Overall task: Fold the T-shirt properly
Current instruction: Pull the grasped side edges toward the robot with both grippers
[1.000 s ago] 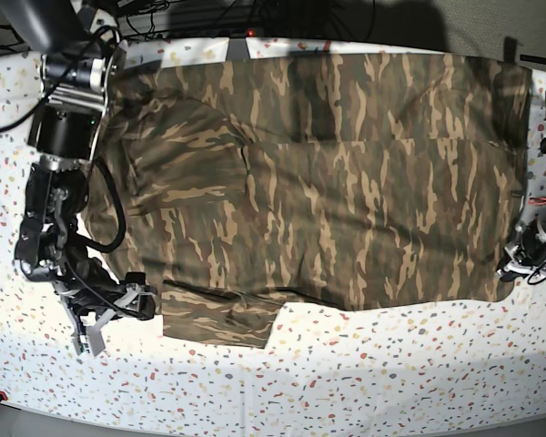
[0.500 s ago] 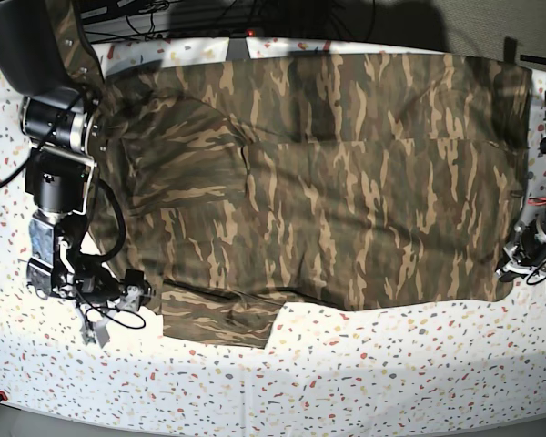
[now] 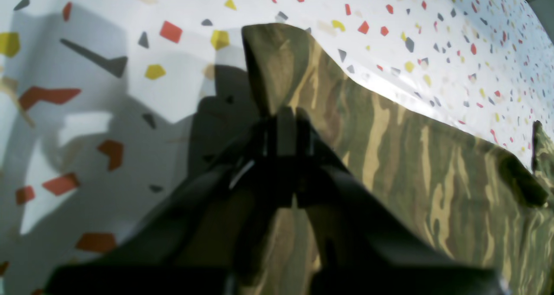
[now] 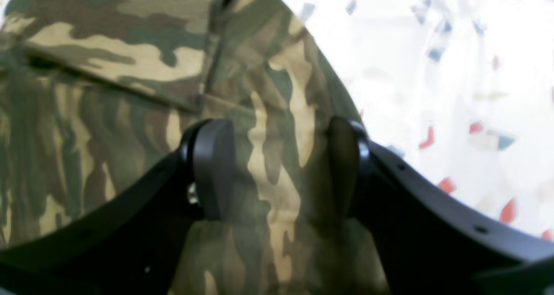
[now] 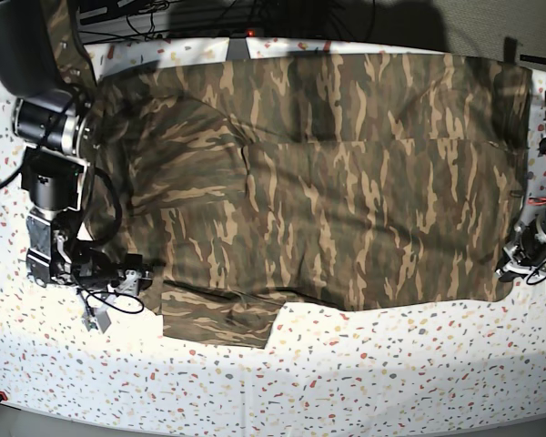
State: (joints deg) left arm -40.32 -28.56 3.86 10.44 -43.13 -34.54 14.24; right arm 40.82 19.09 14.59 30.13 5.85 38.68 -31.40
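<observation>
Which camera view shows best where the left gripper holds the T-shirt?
The left wrist view: the left gripper is shut on a corner of the T-shirt, which rises off the table. The base view shows only that arm at the shirt's edge. The right wrist view shows other cloth, between open fingers.

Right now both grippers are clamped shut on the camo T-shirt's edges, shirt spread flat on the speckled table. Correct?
Only partly. The left gripper is shut on the T-shirt, pinching a corner of its edge. The right gripper is open: the right wrist view shows its jaws apart with the cloth lying beneath, not clamped. The shirt is spread on the speckled table.
</observation>
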